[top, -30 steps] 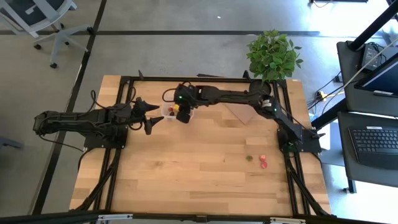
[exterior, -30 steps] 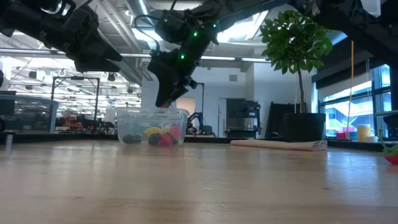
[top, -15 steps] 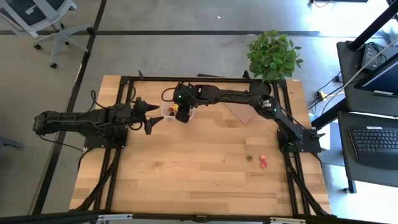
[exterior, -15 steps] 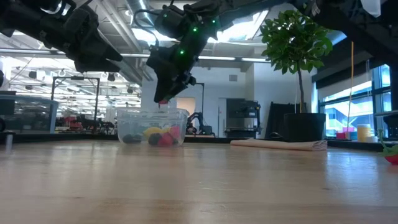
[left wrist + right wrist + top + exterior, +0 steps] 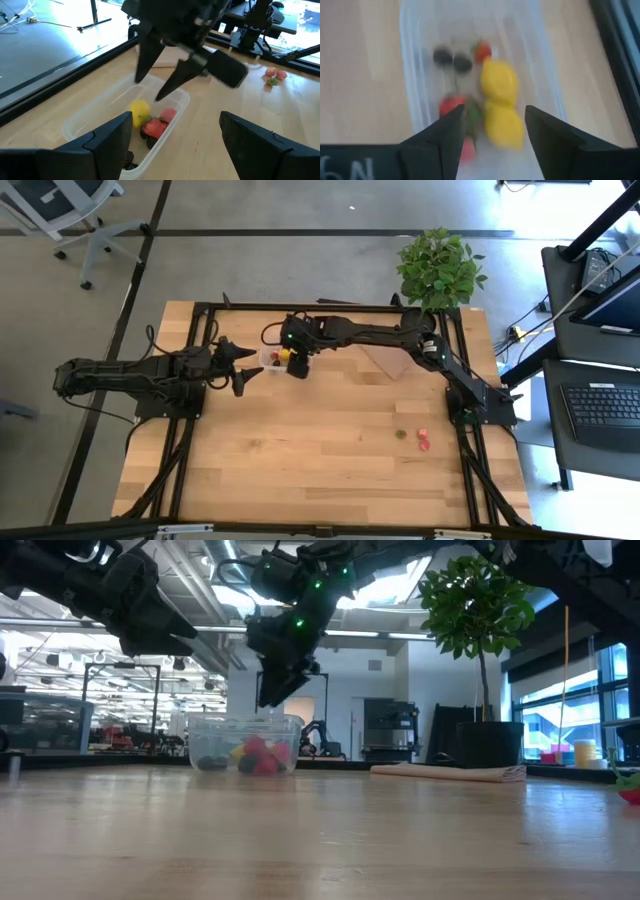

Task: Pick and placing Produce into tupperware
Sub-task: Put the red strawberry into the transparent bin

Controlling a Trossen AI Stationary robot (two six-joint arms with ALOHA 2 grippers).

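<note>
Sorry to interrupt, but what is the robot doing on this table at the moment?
It is sorting small produce into a clear tupperware. The right gripper hangs just above the container with its jaws open and empty; lemons, strawberries and dark berries lie inside. The left gripper waits open beside it. A few pieces remain on the table near the right arm's base.

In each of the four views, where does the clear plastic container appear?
High view: the container sits upper centre, under the right gripper.
Low view: left of centre, on the table.
Left wrist view: lower left centre.
Right wrist view: fills the middle.
Shared landmark: the yellow lemon pieces inside.
</note>
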